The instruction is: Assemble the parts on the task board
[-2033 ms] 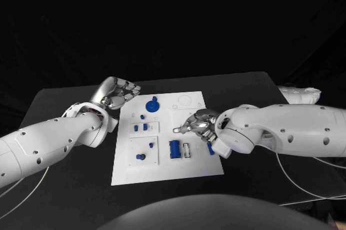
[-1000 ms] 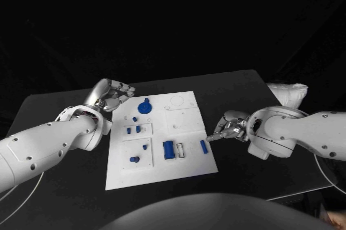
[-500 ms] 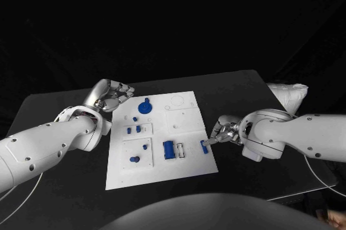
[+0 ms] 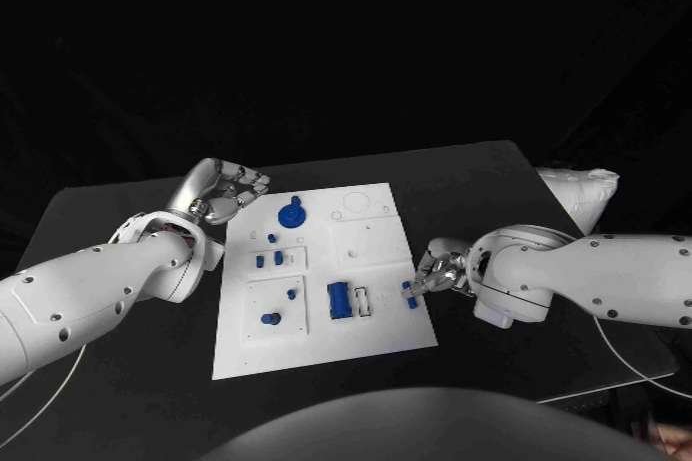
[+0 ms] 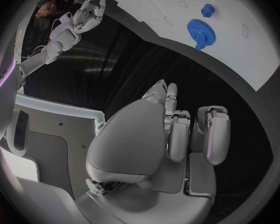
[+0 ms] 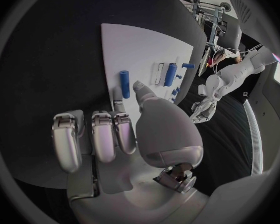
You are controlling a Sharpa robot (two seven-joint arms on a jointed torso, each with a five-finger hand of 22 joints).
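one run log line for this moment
right robot hand: by blue peg, contact unclear | left robot hand: curled, holding nothing | task board: flat

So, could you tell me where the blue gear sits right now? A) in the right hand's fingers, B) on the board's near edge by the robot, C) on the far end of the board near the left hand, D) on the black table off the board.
C: the gear lies flat on the far end of the board, close to the curled left hand; the right hand is at the board's other edge by a small blue bar.
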